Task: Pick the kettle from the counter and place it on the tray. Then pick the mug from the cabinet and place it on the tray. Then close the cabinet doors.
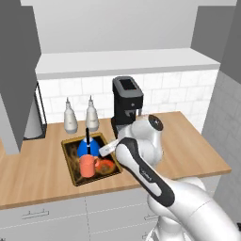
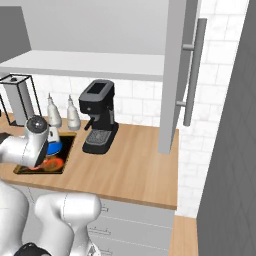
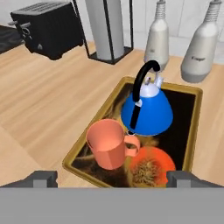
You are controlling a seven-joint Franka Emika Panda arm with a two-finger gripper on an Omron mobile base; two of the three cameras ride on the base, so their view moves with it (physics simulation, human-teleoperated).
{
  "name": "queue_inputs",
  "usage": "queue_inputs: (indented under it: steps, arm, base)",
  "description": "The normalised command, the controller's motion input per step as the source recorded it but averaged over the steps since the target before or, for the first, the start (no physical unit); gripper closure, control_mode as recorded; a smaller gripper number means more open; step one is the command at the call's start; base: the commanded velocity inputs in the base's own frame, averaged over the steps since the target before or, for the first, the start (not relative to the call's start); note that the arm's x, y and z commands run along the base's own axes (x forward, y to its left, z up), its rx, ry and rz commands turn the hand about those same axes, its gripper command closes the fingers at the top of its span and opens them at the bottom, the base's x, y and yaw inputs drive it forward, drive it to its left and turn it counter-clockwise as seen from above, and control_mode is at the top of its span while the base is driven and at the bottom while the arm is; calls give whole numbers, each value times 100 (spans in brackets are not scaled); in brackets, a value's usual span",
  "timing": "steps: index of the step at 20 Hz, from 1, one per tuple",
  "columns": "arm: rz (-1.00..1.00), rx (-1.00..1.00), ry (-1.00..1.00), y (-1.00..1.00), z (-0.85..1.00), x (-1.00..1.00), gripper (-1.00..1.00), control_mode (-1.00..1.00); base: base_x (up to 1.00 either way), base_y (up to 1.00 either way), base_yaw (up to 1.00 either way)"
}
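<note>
You are looking at the gripper standing spread wide and empty, its tips on either side of the near end of the tray, gripping nothing. The mug is sitting upright on the tray with its handle turned to the right in the hand view, and the blue kettle is standing just behind it, very close or touching; both placements look done. What is remaining, in my judgement, is the cabinet doors, one of which is hanging open at the right in the right base view. Risk: if you are lifting the hand straight back, a finger may clip the mug rim or the kettle's black arched handle and tip either off the tray. The tray is lying on the light-wood counter, with two white bottles, a black coffee machine, a toaster and white tile behind.
</note>
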Motion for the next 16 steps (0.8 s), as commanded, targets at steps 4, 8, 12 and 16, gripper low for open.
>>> queue_inputs:
  steps: [4,8,12,16]
  arm:
    - [-5,0,3,-16,26,-12,-100,-100]
    - [-18,0,3,-69,78,-40,-100,-100]
    - [-30,0,11,-54,92,-19,-100,-100]
    - [-30,0,7,-28,63,-1,-100,-100]
  base:
    - [0,0,0]
    - [0,0,0]
    - [0,0,0]
    - [0,0,0]
